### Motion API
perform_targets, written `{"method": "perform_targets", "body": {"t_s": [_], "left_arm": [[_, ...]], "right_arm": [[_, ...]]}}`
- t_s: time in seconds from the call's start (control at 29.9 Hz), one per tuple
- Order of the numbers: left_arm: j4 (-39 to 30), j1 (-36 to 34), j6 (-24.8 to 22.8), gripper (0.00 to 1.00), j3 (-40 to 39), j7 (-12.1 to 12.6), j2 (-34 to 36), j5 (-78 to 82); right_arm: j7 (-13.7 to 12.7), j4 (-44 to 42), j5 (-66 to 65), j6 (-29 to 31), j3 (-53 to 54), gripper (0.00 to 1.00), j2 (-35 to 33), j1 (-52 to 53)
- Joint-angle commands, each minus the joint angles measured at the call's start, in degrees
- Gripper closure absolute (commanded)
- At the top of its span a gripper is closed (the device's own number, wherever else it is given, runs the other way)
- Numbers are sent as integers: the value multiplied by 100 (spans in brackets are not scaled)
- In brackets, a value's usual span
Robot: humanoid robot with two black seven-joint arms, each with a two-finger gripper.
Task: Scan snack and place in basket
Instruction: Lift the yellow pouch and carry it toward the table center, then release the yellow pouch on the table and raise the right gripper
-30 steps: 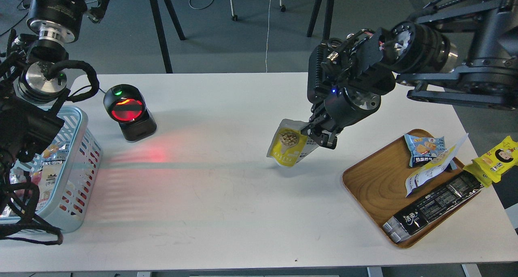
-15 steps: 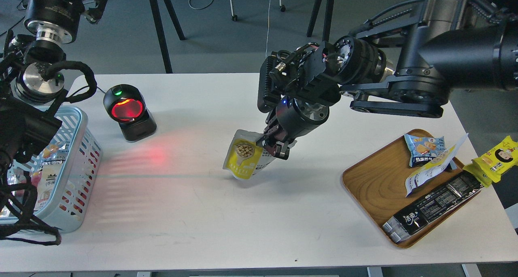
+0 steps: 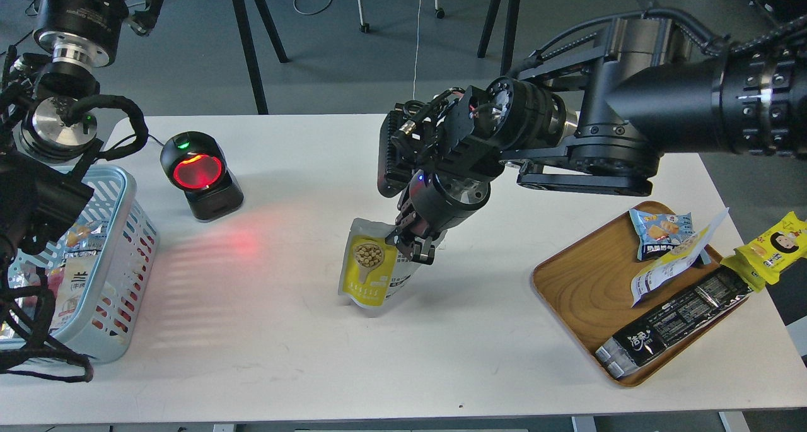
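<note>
The snack (image 3: 369,271), a yellow-and-white pouch picturing beige balls, hangs over the middle of the white table with its printed front towards me. Its lower edge is close to the tabletop. My right gripper (image 3: 411,244) is shut on the pouch's upper right edge. The light blue basket (image 3: 123,186) stands at the table's left edge, far left of the snack, with several packets inside. My left arm rises along the left edge. Its gripper (image 3: 144,6) at the top left is dark and its fingers cannot be told apart.
A black scanner (image 3: 198,173) with a glowing red window stands between basket and snack, casting red light on the table. A wooden tray (image 3: 580,287) at the right holds a blue-and-white packet (image 3: 659,230), a white packet and a long black bar pack (image 3: 674,318). A yellow packet (image 3: 772,246) lies at its far edge.
My right arm has carried the snack leftward and lower, from right of centre to the table's middle. The pouch now hangs more upright. The left arm has barely moved.
</note>
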Motion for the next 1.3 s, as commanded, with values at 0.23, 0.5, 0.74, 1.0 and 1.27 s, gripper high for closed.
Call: {"method": "perform_targets", "body": {"t_s": [0.23, 0.5, 0.74, 1.0, 1.27], "left_arm": [[0, 5, -4, 0, -11, 0, 8, -3], [9, 14, -22, 0, -20, 0, 104, -3], [0, -21, -13, 0, -63, 0, 140, -21], [-17, -241, 30, 0, 50, 70, 122, 32], [-87, -636, -92, 1, 613, 62, 324, 1312]], "right_arm": [[0, -35, 9, 0, 9, 82, 107, 34], [0, -17, 53, 0, 105, 69, 81, 95], [0, 307, 123, 26, 334, 52, -551, 429], [0, 405, 798, 44, 957, 19, -1658, 482], [0, 246, 2292, 52, 1774, 3, -2809, -53]]}}
